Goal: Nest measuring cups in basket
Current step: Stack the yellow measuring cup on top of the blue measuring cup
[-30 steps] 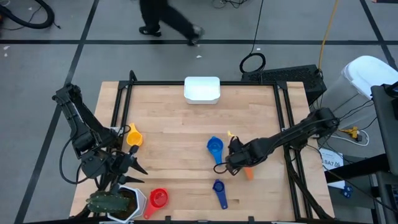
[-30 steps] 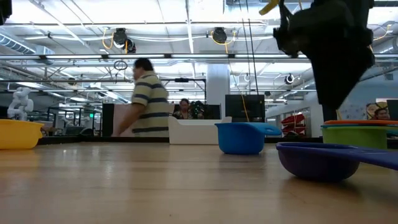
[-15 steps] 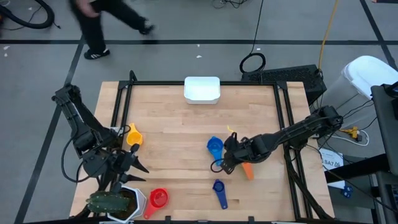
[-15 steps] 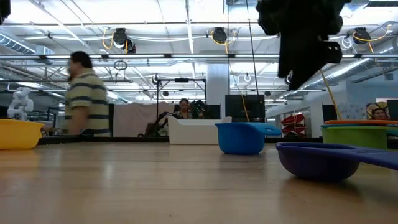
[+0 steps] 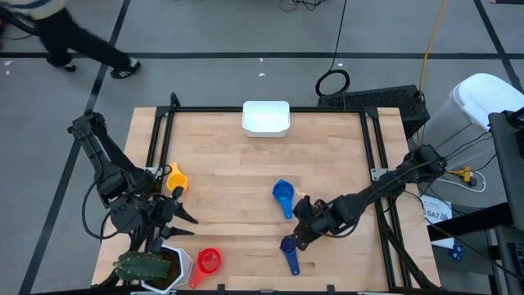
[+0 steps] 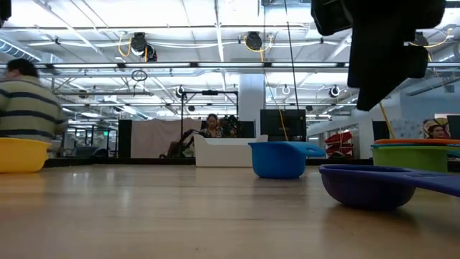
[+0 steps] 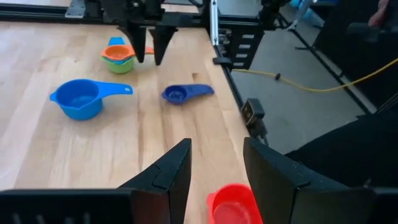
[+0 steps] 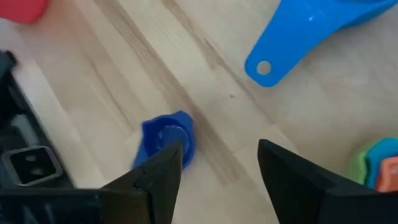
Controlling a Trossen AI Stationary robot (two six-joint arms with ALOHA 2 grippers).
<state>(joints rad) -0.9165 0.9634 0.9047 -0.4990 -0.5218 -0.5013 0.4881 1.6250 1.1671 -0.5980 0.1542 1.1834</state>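
The small dark blue cup (image 5: 287, 251) lies near the front of the table (image 5: 229, 172), well apart from the basket (image 5: 266, 118) at the far edge. The right gripper (image 5: 297, 236) hangs just over that cup's bowl, its fingers spread with nothing between them; in the right wrist view the cup (image 8: 168, 138) sits just ahead of one fingertip. It looks like light, stiff plastic, likely slick, so it could skate on the wood if nudged; the best hold is probably across the bowl's rim or the flat handle, squarely, so it doesn't flip. The light blue cup (image 5: 282, 195) lies just beyond, and a green-and-orange stack (image 7: 119, 56) stands close by, hidden under the arm from above. A yellow cup (image 5: 175, 177) and a red cup (image 5: 208, 262) lie toward the left, near the left gripper (image 5: 182, 217), which waits with fingers apart, holding nothing. The table is smooth, pale wood with a black frame; a person (image 6: 27, 101) crosses the open workshop behind.
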